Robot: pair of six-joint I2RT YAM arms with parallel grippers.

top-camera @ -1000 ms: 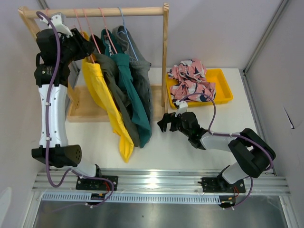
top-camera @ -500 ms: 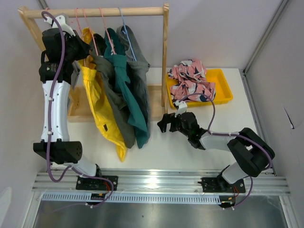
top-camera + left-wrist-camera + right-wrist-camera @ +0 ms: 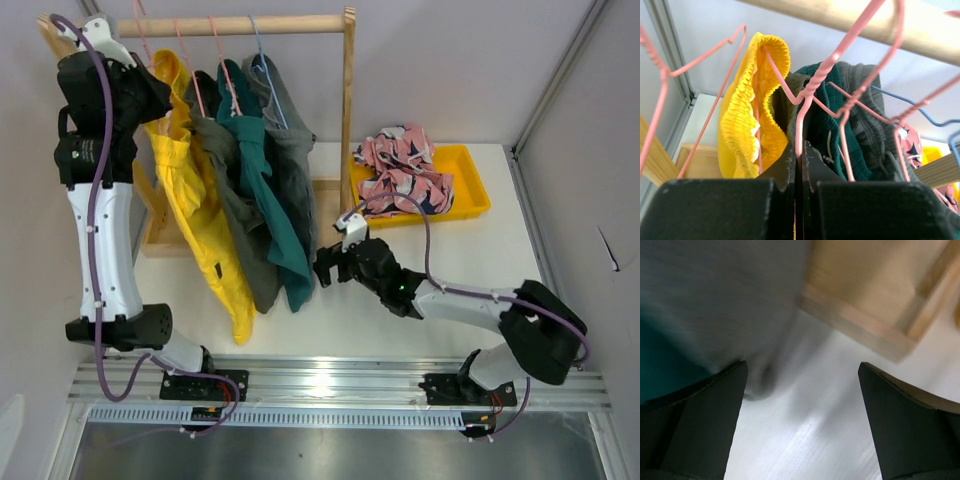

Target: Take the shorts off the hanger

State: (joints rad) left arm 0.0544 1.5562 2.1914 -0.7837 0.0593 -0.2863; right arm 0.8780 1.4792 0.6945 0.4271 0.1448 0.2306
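Four pairs of shorts hang under the round wooden rail (image 3: 290, 22), and a fifth lies off to the right of it. Far left of the rail, the left pincer (image 3: 799, 152) is up high, clenched tight on the neck of a thin pink wire hanger (image 3: 807, 95). That looks to be the hanger threaded through the gathered waistband of the plain yellow cloth shorts (image 3: 195, 200). I can't tell whether its hook sits on the rail.

Along the rail to the right come the olive green cloth shorts (image 3: 240, 230), the teal cloth shorts (image 3: 268, 200) and the grey cloth shorts (image 3: 295, 170), all draped long and limp.

Below the rail's right end the right pincer (image 3: 335, 262) is low over the white counter (image 3: 300, 330). Its jaws are spread wide and grasp nothing, right beside the hanging hems. Right of the rail's end post, the pink cloth shorts with a navy-and-white pattern (image 3: 400, 165) sit crumpled in the shallow yellow plastic tray (image 3: 470, 190).

My read is that the yellow pair is the one in play. The cloth is light and floppy, with no stiffness to push against. The elastic waistband should stretch and cling to the wire, so a pull on a fat pinch of leg fabric or the waistband may drag it free. The hanger needs bracing, or it will swing.
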